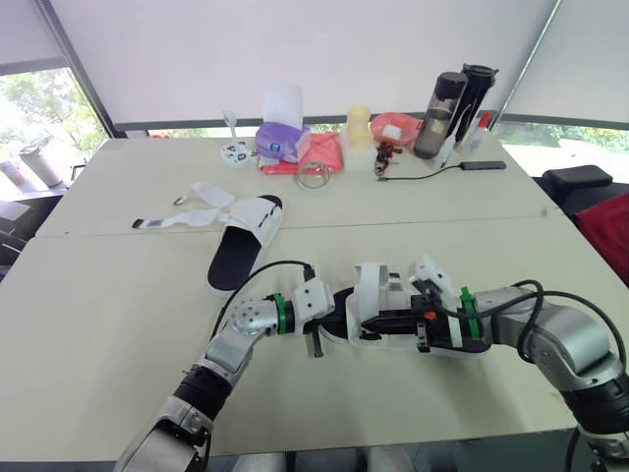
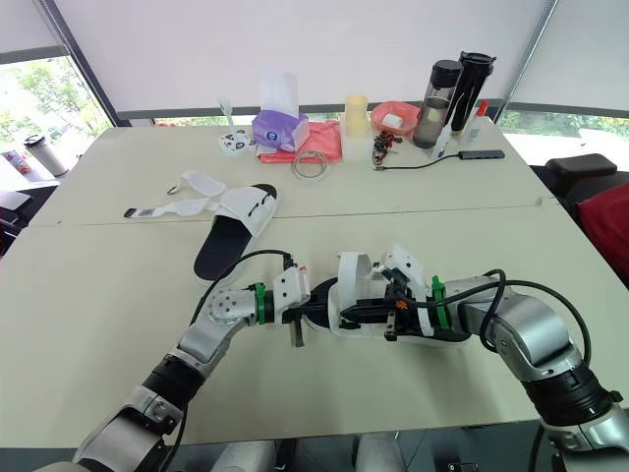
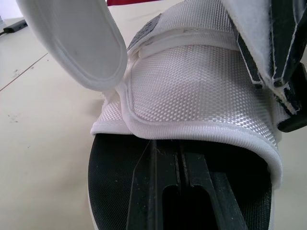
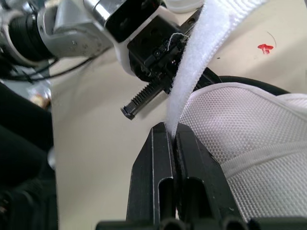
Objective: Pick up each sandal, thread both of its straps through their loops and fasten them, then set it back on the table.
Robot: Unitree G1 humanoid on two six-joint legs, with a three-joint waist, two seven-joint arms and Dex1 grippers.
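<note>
Sandal lies at the near edge of the table, between both grippers. The right gripper pinches its raised white strap. The left gripper rests closed on the black insole. Farther back lies the second sandal, its straps open.

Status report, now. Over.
Right claw shut on strap. Left claw shut, inside sandal. Second sandal on table, straps loose. Nothing blocking.
</note>
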